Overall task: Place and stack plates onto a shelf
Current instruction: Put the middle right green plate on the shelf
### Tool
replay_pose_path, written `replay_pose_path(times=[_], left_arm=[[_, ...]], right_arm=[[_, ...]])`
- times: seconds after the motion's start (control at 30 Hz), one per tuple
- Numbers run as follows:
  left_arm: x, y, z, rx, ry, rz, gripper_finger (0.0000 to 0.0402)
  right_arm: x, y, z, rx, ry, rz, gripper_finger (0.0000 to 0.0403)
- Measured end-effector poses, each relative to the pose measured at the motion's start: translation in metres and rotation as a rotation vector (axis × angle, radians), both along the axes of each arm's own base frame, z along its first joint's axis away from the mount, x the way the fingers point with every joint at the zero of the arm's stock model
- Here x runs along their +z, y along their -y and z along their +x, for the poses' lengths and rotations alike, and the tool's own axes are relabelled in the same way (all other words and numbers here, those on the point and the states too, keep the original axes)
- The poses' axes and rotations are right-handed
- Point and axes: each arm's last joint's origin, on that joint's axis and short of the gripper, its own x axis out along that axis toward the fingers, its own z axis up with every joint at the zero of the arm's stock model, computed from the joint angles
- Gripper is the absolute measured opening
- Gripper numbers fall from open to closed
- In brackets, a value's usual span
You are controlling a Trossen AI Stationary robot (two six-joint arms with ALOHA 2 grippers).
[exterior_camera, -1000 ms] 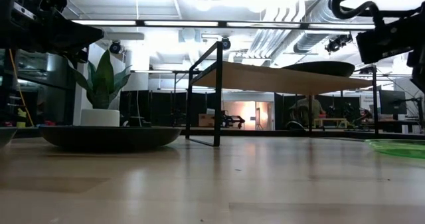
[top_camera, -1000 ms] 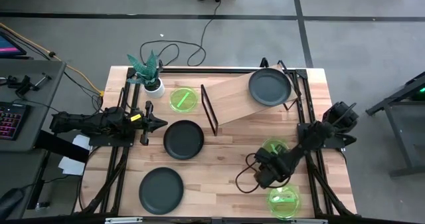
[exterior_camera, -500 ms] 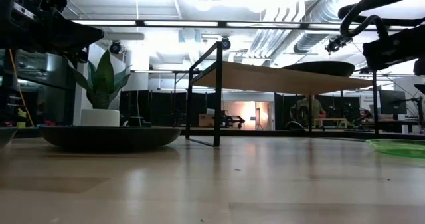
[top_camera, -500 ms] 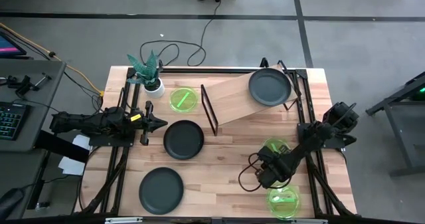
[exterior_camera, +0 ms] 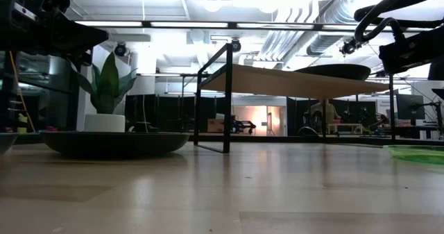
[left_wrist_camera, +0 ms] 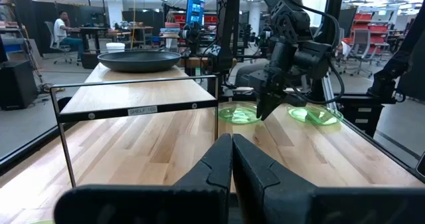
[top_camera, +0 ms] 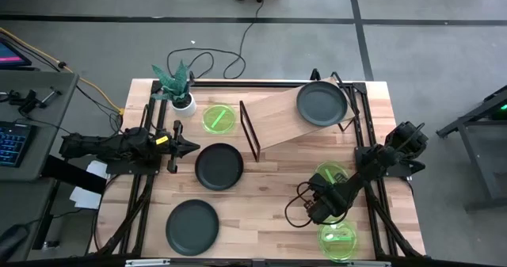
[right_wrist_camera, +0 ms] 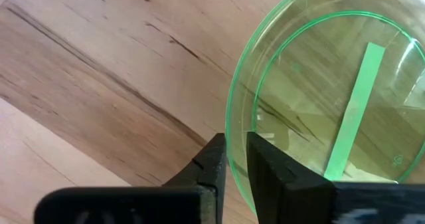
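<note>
Presently, the neon-green plate point(right_wrist_camera: 319, 104) being worked lies flat right of centre on the worktop point(top_camera: 261, 196), partly under the right arm. The right gripper point(right_wrist_camera: 236, 159) straddles its rim: one finger sits outside the rim and the other inside, pinching the thin edge. A second neon-green plate point(top_camera: 329, 176) lies just in front of it, near the front right corner, and a third neon-green plate point(top_camera: 219, 118) lies near the back edge beside the potted plant point(top_camera: 178, 85).

One dark grey plate point(top_camera: 322, 103) already rests on the shelf point(top_camera: 277, 120) at the back right. Two more dark grey plates remain on the worktop: one dark grey plate point(top_camera: 219, 165) at the centre, another dark grey plate point(top_camera: 192, 226) toward the front left.

The left gripper point(left_wrist_camera: 231, 159) waits at the left side of the worktop, its fingers pressed together and holding nothing.

Hazards, as judged from this position:
- The hold covers only a small part of the rim. The plate may pivot or slip free when lifted.
- The neighbouring green plate lies close by. A sideways lift may strike it.
- A plate released off-level on the shelf may slide, or shift the dark grey plate already there.
</note>
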Motion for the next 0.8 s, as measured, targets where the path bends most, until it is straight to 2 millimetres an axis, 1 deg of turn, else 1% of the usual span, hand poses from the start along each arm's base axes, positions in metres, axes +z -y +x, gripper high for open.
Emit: replay_pose_path(times=[0.2,0.43,0.67,0.73,0.8], left_arm=[[0.000,0.000,0.000,0.000,0.000,0.000,0.0003],[0.000,0.000,0.000,0.000,0.000,0.000,0.0003],[0.000,0.000,0.000,0.000,0.000,0.000,0.0003],[0.000,0.000,0.000,0.000,0.000,0.000,0.0003],[0.000,0.000,0.000,0.000,0.000,0.000,0.0003]], right_arm=[[-0.001,0.000,0.000,-0.012,-0.002,-0.003,0.0039],[-0.017,-0.002,0.002,-0.021,-0.053,-0.036,0.0040],[-0.014,-0.001,0.001,-0.021,-0.052,-0.040,0.0038],[-0.013,-0.001,0.001,-0.020,-0.060,-0.047,0.0028],[-0.011,0.000,0.001,-0.018,-0.077,-0.061,0.0010]])
